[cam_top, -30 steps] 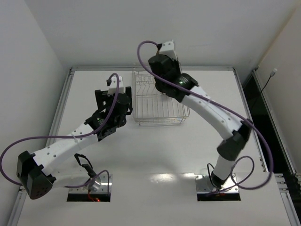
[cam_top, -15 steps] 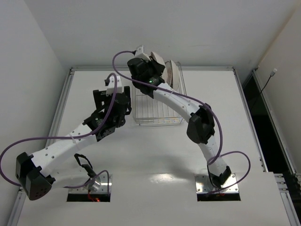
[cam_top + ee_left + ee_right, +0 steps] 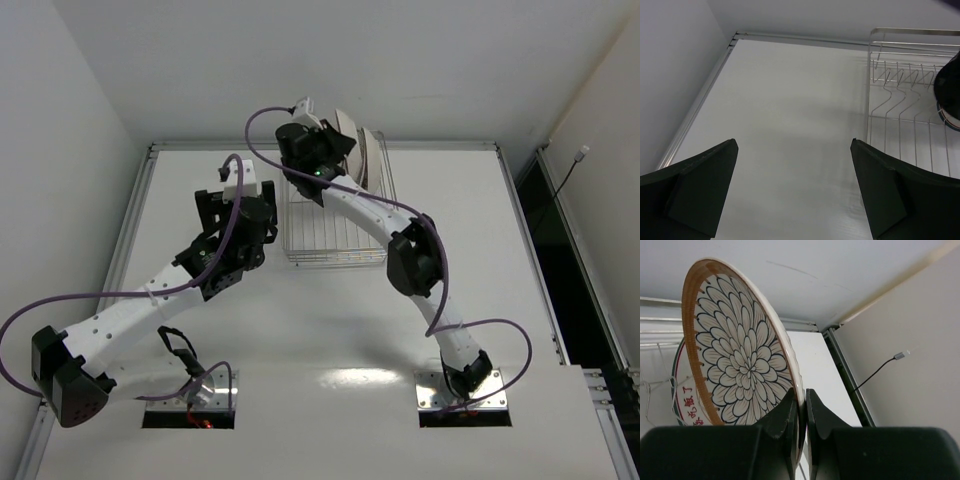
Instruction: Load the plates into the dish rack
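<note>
R end effector is clamped on the petal plate. Both fingers are pinched nearly together, w/ only the plate's lower rim betw. them. Plate has a brown rim and a white-and-dark petal pattern. It's held on edge, leaning a bit, patterned face toward the wrist cam.

In the top view the R arm stretches across the dish rack, and the held plate sits up over the rack's far side. Can't tell if its rim touches the wires.

A second plate is just behind the petal plate, also on edge at the rack's far side. It's white w/ red marks and a thin coloured line near the rim. It's mostly hidden by the petal plate, so can't tell which slot it's in. A bit of rack wire shows right beside it.

L end effector is spread wide, nothing betw. its fingers. It hangs over bare surface just left of the rack, not touching it. The rack's left wall and zigzag dividers show at the right of the L wrist view. A dark rounded shape hangs over the rack there; can't make out what it is.
</note>
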### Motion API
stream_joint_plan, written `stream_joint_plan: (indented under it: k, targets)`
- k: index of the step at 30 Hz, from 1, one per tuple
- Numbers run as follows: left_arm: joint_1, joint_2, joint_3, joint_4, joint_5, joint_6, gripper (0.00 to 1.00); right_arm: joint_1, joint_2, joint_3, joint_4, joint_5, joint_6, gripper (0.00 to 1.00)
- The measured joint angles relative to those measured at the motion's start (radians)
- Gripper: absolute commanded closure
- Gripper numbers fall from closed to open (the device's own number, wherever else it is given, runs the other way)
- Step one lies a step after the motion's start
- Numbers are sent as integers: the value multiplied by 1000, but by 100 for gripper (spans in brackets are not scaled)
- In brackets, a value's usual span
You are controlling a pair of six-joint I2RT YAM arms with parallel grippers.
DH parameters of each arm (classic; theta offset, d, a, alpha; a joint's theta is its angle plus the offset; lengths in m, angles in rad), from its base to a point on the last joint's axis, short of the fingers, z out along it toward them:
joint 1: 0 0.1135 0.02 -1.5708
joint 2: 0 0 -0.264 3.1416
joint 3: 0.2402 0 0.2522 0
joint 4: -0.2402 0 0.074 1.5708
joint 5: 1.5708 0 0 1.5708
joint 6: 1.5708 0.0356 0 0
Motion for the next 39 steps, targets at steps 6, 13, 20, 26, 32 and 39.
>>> stream_joint_plan:
  k: [6,13,20,26,32,39]
  targets:
    - [0,0,0,0,0,-9,4,-2,74,1,28,-19,-2,100]
    - [0,0,0,0,0,-10,4,3,95,2,42,-27,3,91]
    - [0,0,0,-2,-1,-17,0,6,100,4,-52,-21,105,80]
    - [0,0,0,-3,-2,-18,0,5,95,6,-244,-94,295,33]
    - [0,0,0,-4,-3,-18,0,5,-13,-17,-374,-199,423,0]
    - [0,0,0,-6,-3,-18,0,-2,-385,-218,-429,-335,524,0]
